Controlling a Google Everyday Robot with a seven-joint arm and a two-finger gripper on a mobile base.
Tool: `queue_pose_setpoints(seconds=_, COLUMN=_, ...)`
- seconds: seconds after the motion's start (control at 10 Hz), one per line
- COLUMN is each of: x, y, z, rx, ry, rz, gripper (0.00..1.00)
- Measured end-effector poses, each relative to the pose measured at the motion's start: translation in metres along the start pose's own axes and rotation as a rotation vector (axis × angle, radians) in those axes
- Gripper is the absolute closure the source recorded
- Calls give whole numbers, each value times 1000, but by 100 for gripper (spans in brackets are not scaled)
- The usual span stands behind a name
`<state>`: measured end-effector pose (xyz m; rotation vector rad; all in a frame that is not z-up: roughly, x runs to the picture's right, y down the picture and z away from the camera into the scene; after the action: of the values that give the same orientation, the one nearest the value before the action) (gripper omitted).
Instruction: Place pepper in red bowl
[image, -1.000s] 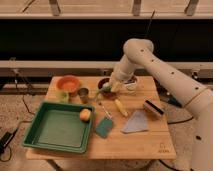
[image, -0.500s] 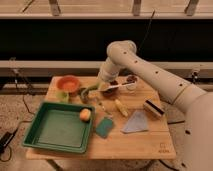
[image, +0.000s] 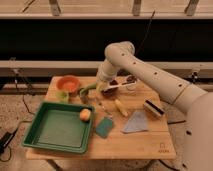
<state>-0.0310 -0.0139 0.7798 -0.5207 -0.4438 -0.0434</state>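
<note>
The green pepper (image: 89, 89) hangs in my gripper (image: 98, 86), held above the table just right of the red bowl (image: 67, 83). The gripper is shut on the pepper's right end, and the pepper's free end points left toward the bowl. The orange-red bowl sits at the table's back left corner. The pepper is beside the bowl, not over it. My white arm reaches in from the right and bends down over the dark bowl.
A small light-green cup (image: 62, 96) stands in front of the red bowl. A dark bowl with a white spoon (image: 114, 86) is behind the gripper. A yellow corn piece (image: 121, 107), teal sponge (image: 104, 127), grey cloth (image: 135, 121) and brush (image: 153, 107) lie on the table. The green tray (image: 50, 131) holds an orange fruit (image: 85, 114).
My arm has swung left across the table, carrying the pepper from near the dark bowl toward the red bowl.
</note>
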Motion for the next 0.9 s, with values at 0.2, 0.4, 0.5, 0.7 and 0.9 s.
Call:
queue_pose_setpoints(seconds=0.2, x=3, y=-2, z=3, rx=10, ry=19, rz=32, gripper=100)
queue_pose_setpoints(seconds=0.4, x=-2, y=-19, z=24, rx=32, ry=42, rz=137, gripper=100)
queue_pose_setpoints(seconds=0.5, x=-9, y=-30, z=36, rx=38, ry=47, rz=168, gripper=100)
queue_pose_setpoints(seconds=0.7, x=-25, y=-54, z=59, rx=41, ry=46, rz=208, gripper=100)
queue_pose_setpoints(seconds=0.9, x=-28, y=-70, z=75, rx=39, ry=40, rz=241, gripper=100)
